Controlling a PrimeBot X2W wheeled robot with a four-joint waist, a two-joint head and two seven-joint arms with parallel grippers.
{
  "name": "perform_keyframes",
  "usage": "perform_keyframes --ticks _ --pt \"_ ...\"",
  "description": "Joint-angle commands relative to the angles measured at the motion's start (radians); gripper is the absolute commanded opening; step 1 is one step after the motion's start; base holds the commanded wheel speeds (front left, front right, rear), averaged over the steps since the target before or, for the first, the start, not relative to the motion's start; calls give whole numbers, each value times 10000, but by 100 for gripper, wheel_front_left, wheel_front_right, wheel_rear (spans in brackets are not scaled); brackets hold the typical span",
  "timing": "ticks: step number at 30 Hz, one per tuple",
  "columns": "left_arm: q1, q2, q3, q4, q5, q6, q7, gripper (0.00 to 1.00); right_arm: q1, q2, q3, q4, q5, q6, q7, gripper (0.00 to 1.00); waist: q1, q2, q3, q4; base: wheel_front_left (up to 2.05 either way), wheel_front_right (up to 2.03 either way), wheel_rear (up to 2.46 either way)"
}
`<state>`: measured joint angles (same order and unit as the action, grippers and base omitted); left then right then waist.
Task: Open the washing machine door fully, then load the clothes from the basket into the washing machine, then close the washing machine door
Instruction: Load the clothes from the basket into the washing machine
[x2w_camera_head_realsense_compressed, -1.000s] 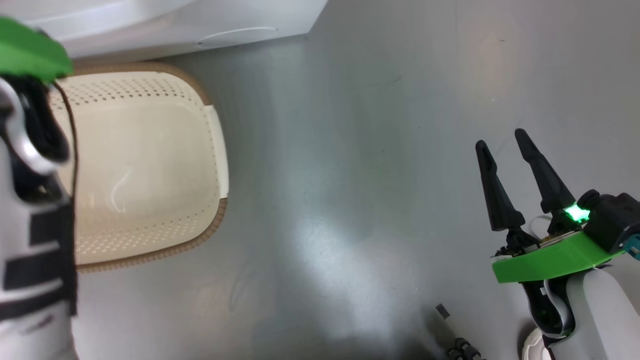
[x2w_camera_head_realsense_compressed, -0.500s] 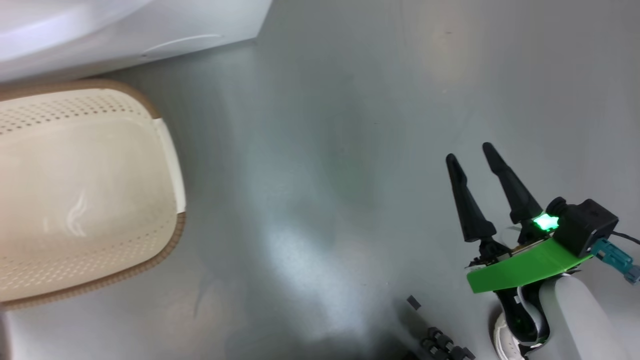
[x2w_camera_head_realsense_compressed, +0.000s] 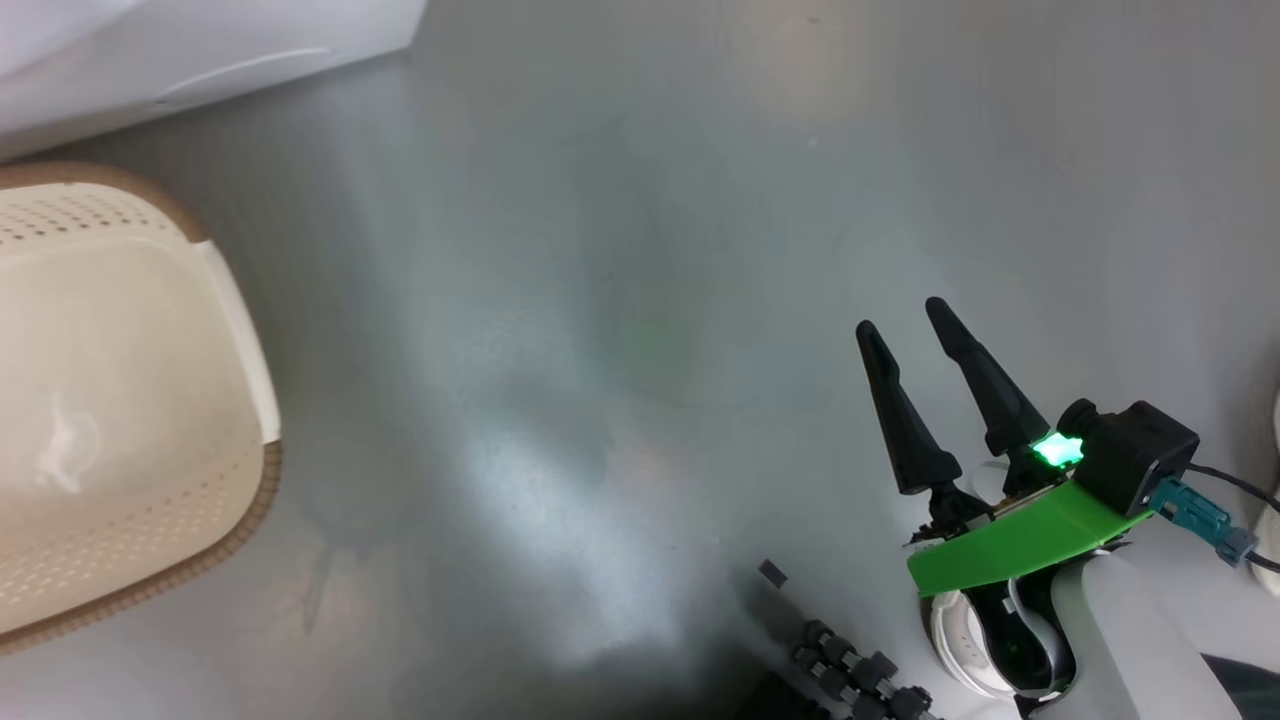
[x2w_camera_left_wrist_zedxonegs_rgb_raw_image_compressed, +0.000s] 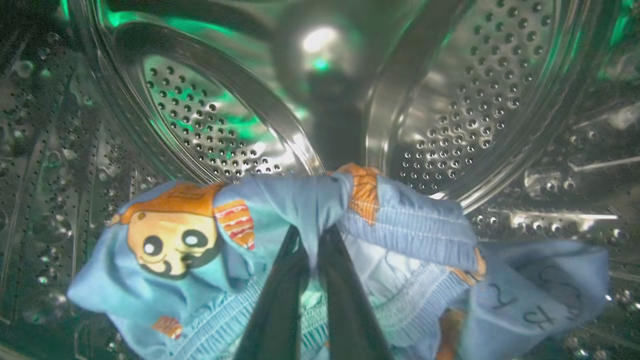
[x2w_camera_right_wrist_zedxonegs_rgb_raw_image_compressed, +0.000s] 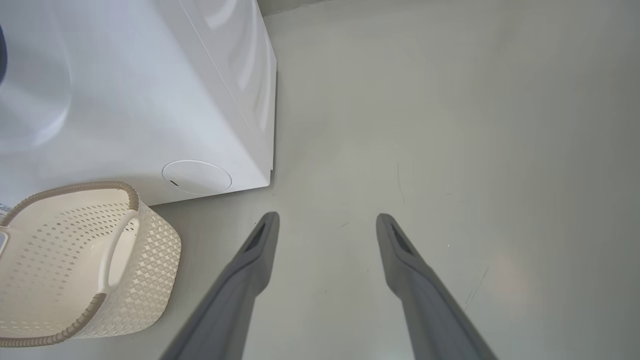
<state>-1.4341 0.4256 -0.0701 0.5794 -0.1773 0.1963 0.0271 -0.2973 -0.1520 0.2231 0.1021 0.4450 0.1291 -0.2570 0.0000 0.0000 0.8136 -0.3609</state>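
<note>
- Pinching the clothes (x2w_camera_left_wrist_zedxonegs_rgb_raw_image_compressed: 410, 230) with the left claw (x2w_camera_left_wrist_zedxonegs_rgb_raw_image_compressed: 309, 236), deep inside the washer's steel drum (x2w_camera_left_wrist_zedxonegs_rgb_raw_image_compressed: 210, 125).
- Holding the right claw (x2w_camera_head_realsense_compressed: 902, 320) spread wide above bare floor (x2w_camera_head_realsense_compressed: 620, 250), well apart from the basket (x2w_camera_head_realsense_compressed: 240, 330), apparently emptied.
- Risk on letting go: dragging cloth back out while withdrawing.
- Likely cause: fabric draped over the closed tips.

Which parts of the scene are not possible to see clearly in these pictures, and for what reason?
Left wrist view: the left gripper has its tips buried in the clothes.
Head view: the basket is cut off by the left edge.
Head view: the washing machine is cut off by the top edge.
</note>
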Motion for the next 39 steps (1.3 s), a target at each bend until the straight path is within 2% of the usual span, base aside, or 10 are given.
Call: perform_keyframes --ticks 1,6,10,15,16,17,18,19,26,39 --pt "-344 543 101 -148 101 -62 -215 0 161 -90 219 -146 136 16 -48 100 0 0 201 -219 0 0 0" --pt "-941 763 -68 297 223 -330 -1042 0 154 -85 258 -95 204 16 -48 100 0 0 350 -393 0 0 0" --pt "-1061 1214 -256 1024 472 -457 -946 0 170 -55 445 7 269 16 -48 100 0 0 314 -675 0 0 0" --pt "-1309 1416 -321 1815 631 -165 -526 0 294 -35 403 94 337 16 -48 100 0 0 242 -793 0 0 0" --pt "-1364 1419 -352 1999 649 -128 -336 14 314 -26 374 108 349 16 -48 100 0 0 230 -791 0 0 0" --pt "-1426 1404 -368 2139 646 -96 -219 44 327 -15 344 121 359 16 -48 100 0 0 218 -782 0 0 0" --pt "-1470 1408 -415 2277 682 -65 -116 84 340 1 314 129 365 16 -48 100 0 0 198 -768 0 0 0" --pt "-1513 1406 -442 2445 694 -27 64 100 349 19 285 130 376 16 -48 100 0 0 176 -747 0 0 0" --pt "-1727 1269 -730 3197 707 -130 979 100 308 101 185 65 392 16 -48 100 0 0 -8 -488 0 0 0" --pt "-322 431 -150 3050 -326 100 -483 100 431 36 -345 -69 250 16 -48 100 0 0 -681 378 0 0 0"
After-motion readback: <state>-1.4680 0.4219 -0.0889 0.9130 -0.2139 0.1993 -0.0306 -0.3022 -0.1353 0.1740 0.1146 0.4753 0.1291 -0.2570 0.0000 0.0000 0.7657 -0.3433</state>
